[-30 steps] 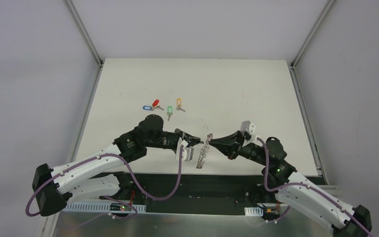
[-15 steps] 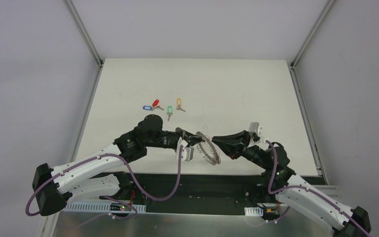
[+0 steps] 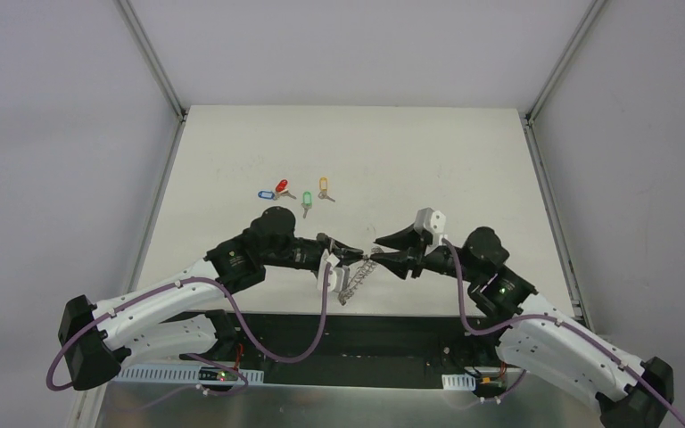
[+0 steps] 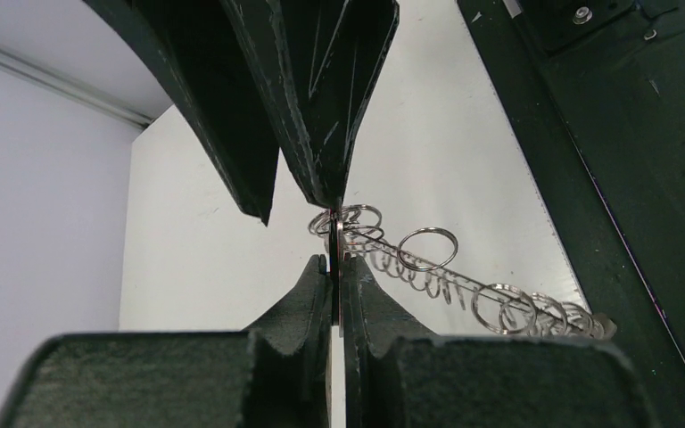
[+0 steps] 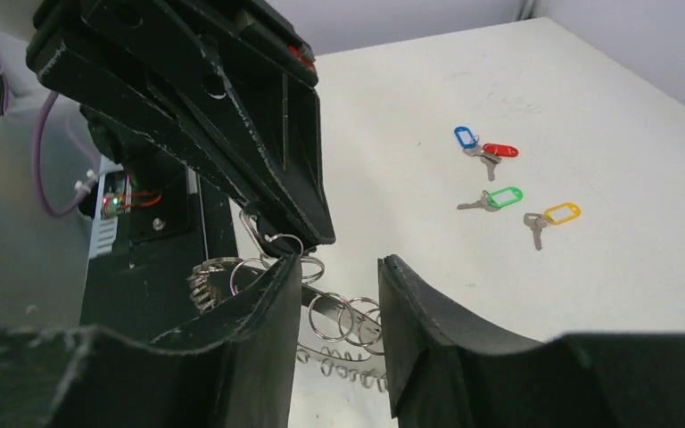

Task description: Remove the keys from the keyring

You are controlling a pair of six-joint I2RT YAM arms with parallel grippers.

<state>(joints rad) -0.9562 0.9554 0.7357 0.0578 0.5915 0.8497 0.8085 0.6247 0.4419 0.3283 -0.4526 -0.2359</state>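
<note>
The keyring (image 3: 350,283), a silvery ring strung with small loops, hangs edge-on from my left gripper (image 3: 363,259) near the table's front edge. In the left wrist view the left gripper (image 4: 334,260) is shut on a thin dark edge at the top of the keyring (image 4: 464,290); ring band or dark tag, I cannot tell. My right gripper (image 3: 376,251) is open, its tips facing the left one. In the right wrist view the right gripper (image 5: 340,260) straddles the keyring (image 5: 339,316) without touching it. Blue (image 3: 265,192), red (image 3: 280,185), green (image 3: 306,198) and yellow (image 3: 324,185) tagged keys lie loose behind.
The loose keys also show in the right wrist view, blue (image 5: 466,135), red (image 5: 500,150), green (image 5: 505,195), yellow (image 5: 562,213). The white table (image 3: 428,169) ends at a dark front edge (image 3: 392,325) just below the grippers. Metal rails run along both sides.
Half a second ago the ring was spread round between both grippers. Now the right gripper is open and has moved left and up, and the ring hangs edge-on from the left gripper.
</note>
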